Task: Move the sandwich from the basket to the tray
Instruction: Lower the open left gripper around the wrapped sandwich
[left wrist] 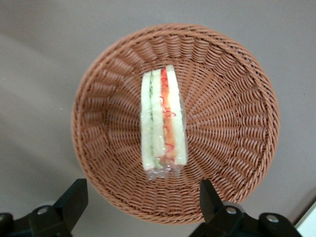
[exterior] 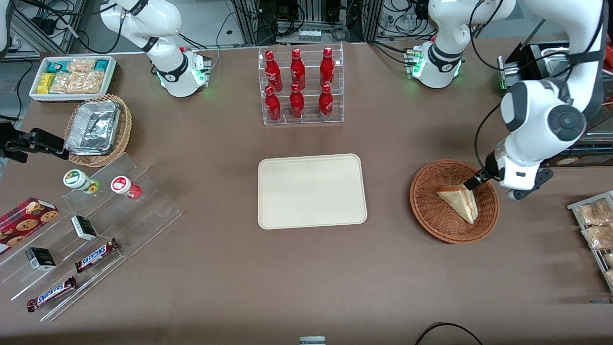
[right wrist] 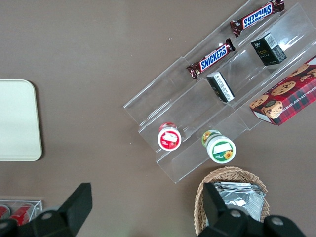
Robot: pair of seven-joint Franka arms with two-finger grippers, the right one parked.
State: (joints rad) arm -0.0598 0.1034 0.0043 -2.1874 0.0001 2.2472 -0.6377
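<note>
The sandwich (exterior: 459, 203) (left wrist: 163, 118), a clear-wrapped wedge with red and green layers, lies in the round reddish-brown basket (exterior: 421, 201) (left wrist: 232, 123) toward the working arm's end of the table. My left gripper (exterior: 474, 183) (left wrist: 142, 200) hovers open above the basket, over the sandwich corner farthest from the front camera. Its dark fingers (left wrist: 74, 197) stand wide apart with nothing between them. The cream tray (exterior: 311, 191) (right wrist: 17, 121) lies flat and bare mid-table, beside the basket.
A clear rack of red bottles (exterior: 301, 86) stands farther from the camera than the tray. A wire rack of packets (exterior: 596, 230) sits beside the basket. An acrylic snack shelf (exterior: 86, 225), foil basket (exterior: 98, 129) and white bin (exterior: 72, 76) lie toward the parked arm's end.
</note>
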